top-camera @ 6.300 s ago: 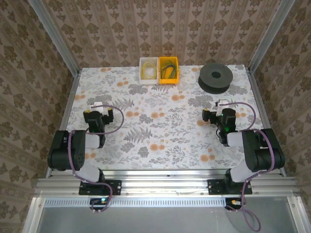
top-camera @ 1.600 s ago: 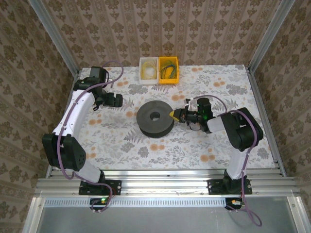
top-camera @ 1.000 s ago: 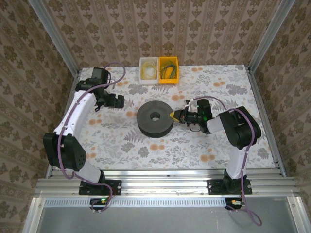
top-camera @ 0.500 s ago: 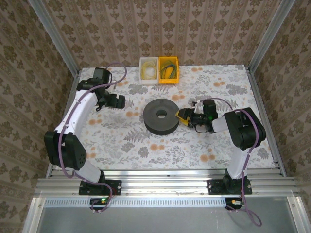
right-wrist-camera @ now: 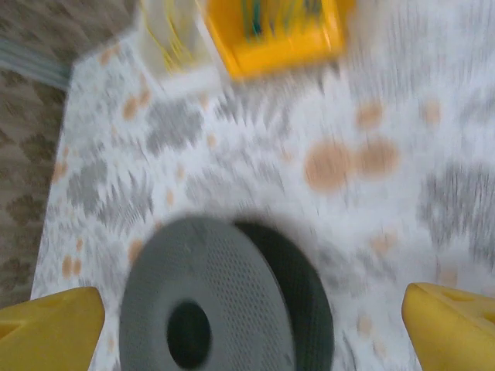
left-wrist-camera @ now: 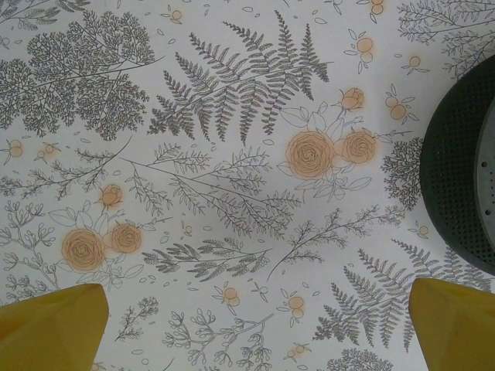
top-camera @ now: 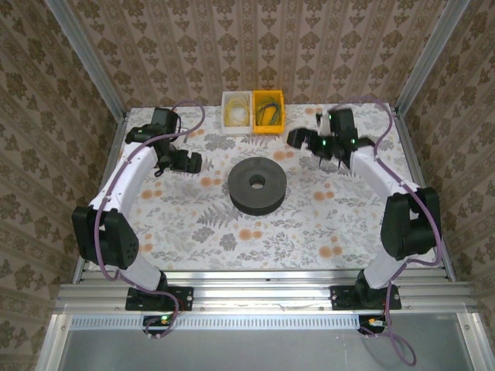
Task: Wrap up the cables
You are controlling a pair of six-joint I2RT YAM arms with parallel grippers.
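The cables lie in two small bins at the table's far edge: pale yellow coils (top-camera: 237,114) in the white bin (top-camera: 226,124), dark green ones (top-camera: 269,113) in the yellow bin (top-camera: 258,127). My left gripper (top-camera: 188,161) hovers open over bare tablecloth, left of the black spool (top-camera: 257,185); its yellow fingertips (left-wrist-camera: 54,325) stand wide apart with nothing between them. My right gripper (top-camera: 296,140) hangs open above the table, between the spool and the yellow bin. Its blurred view looks down on the spool (right-wrist-camera: 224,301), the yellow bin (right-wrist-camera: 274,31) and the white bin (right-wrist-camera: 174,46).
The spool's rim (left-wrist-camera: 464,170) shows at the right edge of the left wrist view. The flowered tablecloth (top-camera: 193,224) covers the table, with metal frame posts (top-camera: 89,62) at the corners and patterned walls behind.
My right gripper opened, let go of the spool and swung up and back toward the bins. The spool slid slightly right before release. My left arm rose, then barely moved.
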